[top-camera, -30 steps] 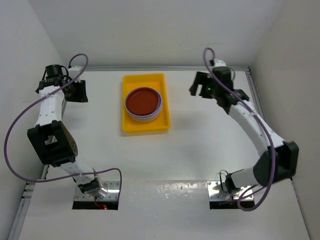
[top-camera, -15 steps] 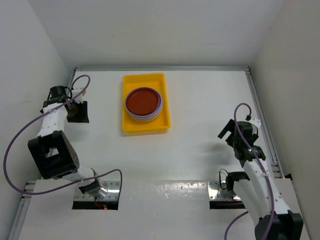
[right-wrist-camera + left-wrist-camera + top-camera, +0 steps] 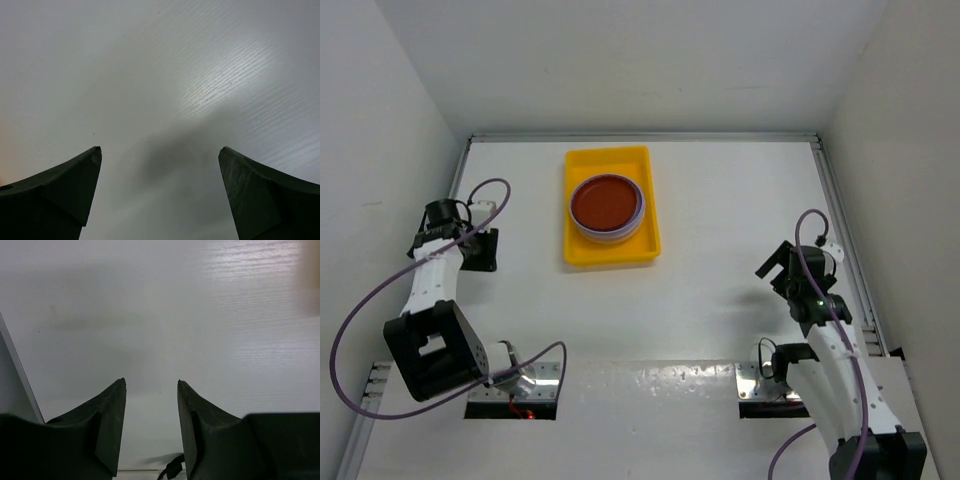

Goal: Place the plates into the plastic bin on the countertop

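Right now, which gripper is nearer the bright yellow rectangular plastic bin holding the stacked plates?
Left. The left gripper sits a short way left of the yellow plastic bin, not touching it; the right gripper is farther off, beyond its near-right corner.

We see the left gripper (image 3: pixel 480 250) drawn nearer its own base along the left side of the countertop (image 3: pixel 720 230), farther from the plastic bin (image 3: pixel 610 253) than a second ago. The right gripper (image 3: pixel 772 268) is pulled back from beside the bin toward its base. Over the last half second it seems barely to shift.
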